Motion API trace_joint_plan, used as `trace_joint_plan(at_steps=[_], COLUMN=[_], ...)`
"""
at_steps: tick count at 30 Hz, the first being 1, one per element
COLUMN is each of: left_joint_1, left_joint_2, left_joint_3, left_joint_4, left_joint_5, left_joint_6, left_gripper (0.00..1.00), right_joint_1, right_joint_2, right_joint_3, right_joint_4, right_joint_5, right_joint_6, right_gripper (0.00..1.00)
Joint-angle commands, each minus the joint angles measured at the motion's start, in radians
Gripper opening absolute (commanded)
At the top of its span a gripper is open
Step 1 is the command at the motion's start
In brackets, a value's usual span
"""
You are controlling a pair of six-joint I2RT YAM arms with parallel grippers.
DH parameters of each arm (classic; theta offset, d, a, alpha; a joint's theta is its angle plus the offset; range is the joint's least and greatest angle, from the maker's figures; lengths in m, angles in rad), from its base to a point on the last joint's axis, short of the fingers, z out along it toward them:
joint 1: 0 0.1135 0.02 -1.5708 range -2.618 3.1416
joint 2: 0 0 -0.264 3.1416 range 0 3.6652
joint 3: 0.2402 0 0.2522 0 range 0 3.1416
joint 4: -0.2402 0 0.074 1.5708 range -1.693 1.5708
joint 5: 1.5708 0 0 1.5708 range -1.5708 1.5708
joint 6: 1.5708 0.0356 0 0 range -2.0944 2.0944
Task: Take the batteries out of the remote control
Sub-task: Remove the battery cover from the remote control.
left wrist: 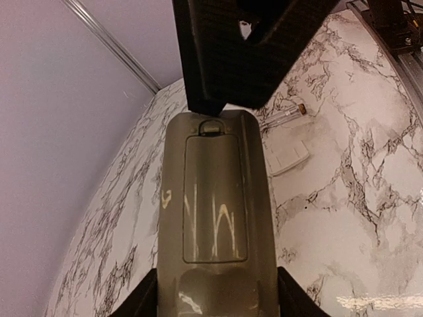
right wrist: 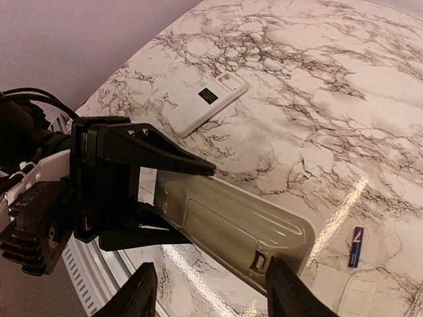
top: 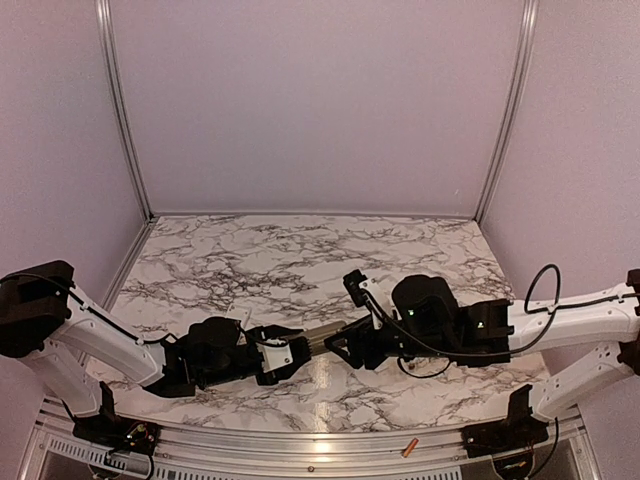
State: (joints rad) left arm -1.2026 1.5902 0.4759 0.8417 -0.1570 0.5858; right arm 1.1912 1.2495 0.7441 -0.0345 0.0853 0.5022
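- You are clamping the grey-olive plastic remote control (left wrist: 215,218) across its width with the left gripper (left wrist: 215,297), one black finger pressing on each long edge.
- You are holding the remote lifted off the white marble-patterned tabletop (top: 300,260), roughly level, between the two arms near the table's near edge.
- You are placing the right gripper (right wrist: 211,290) at the remote's far end. Its fingers are standing apart, one tip over that end and the other off to one side, and I cannot tell whether they are pressing on it.
- You are facing the remote's back side in both wrist views. The long rectangular battery cover panel (left wrist: 215,198) is sitting flush in its recess with its small latch at the far end, so any cells inside are hidden.
- You are leaving one dark blue cylindrical battery (right wrist: 356,246) with a red end lying on the marble, well apart from the remote.
- You are leaving one orange cylindrical battery (top: 409,447) lying on the aluminium rail (top: 300,445) at the table's near edge, just beside the right arm's base.
- You are also working near a flat white rectangular piece (left wrist: 287,157) lying on the marble just beside the remote, and a white slab with a black label (right wrist: 205,102) lying farther off.
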Motion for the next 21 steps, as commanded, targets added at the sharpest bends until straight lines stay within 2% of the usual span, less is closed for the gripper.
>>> trace_joint_plan(at_steps=[1,21], left_joint_1=[0.000,0.000], left_joint_2=[0.011,0.019], left_joint_3=[0.027,0.041], left_joint_4=[0.008,-0.001], left_joint_5=[-0.007,-0.027], left_joint_6=[-0.014,-0.027], left_gripper=[0.00,0.00], right_joint_1=[0.008,0.007], right_joint_2=[0.028,0.152], right_joint_3=[0.051,0.066], right_joint_4=[0.009,0.049], right_joint_5=[0.028,0.071], right_joint_6=[0.006,0.046], right_gripper=[0.54,0.52])
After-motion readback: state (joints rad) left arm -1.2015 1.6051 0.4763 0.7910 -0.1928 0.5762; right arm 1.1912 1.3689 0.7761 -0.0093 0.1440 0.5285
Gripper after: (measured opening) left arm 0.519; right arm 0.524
